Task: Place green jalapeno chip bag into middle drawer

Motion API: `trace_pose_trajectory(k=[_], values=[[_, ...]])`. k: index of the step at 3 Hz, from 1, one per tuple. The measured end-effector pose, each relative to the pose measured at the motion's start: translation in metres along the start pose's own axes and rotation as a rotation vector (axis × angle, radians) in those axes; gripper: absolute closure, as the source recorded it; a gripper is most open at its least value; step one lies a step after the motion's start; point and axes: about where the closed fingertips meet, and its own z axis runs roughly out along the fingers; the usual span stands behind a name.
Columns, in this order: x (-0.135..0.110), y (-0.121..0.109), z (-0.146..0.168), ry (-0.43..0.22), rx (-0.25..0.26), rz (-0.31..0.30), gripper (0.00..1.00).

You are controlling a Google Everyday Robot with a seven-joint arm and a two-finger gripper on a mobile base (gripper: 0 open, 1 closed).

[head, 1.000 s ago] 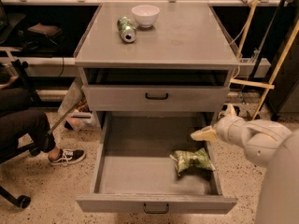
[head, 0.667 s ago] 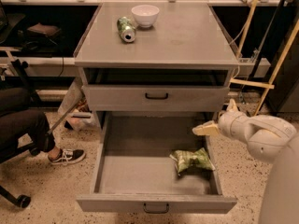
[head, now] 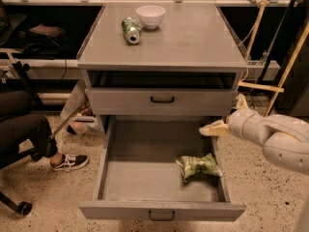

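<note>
- Middle drawer [head: 145, 180]: grey and deep, pulled fully out at the bottom of the cabinet. Its front panel is nearest the camera and carries a small dark handle [head: 161, 215].
- Green jalapeno chip bag [head: 199, 166]: crumpled green bag with pale print. It lies on the drawer floor in the right half, close to the right side wall, and nothing is touching it.
- Chair caster [head: 21, 208]: black, at the lower left on the speckled floor [head: 270, 187].
- Sneaker [head: 70, 162]: dark with a white sole, worn by a seated person [head: 21, 129] at the left edge, beside the cabinet.
- Gripper [head: 222, 115]: pale fingers spread apart and holding nothing. It hovers over the drawer's right wall, above and behind the bag and clear of it. One finger points left over the drawer and the other points up.
- Robot arm [head: 275, 137]: white and rounded, entering from the right edge.
- Upper drawer front [head: 125, 102]: shallow, grey and shut, with a black handle [head: 162, 99]. There is an open slot just above it.
- Cabinet top [head: 193, 37]: flat grey surface.
- Crushed green soda can [head: 131, 30]: on its side at the rear left of the top.
- White bowl [head: 150, 16]: upright, just beside the can and behind it to the right.
</note>
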Motion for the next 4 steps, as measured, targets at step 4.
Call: trace_pose_trajectory(k=[4], values=[[-0.25,-0.018,-0.203,-0.437,0.182,-0.102,0.0]])
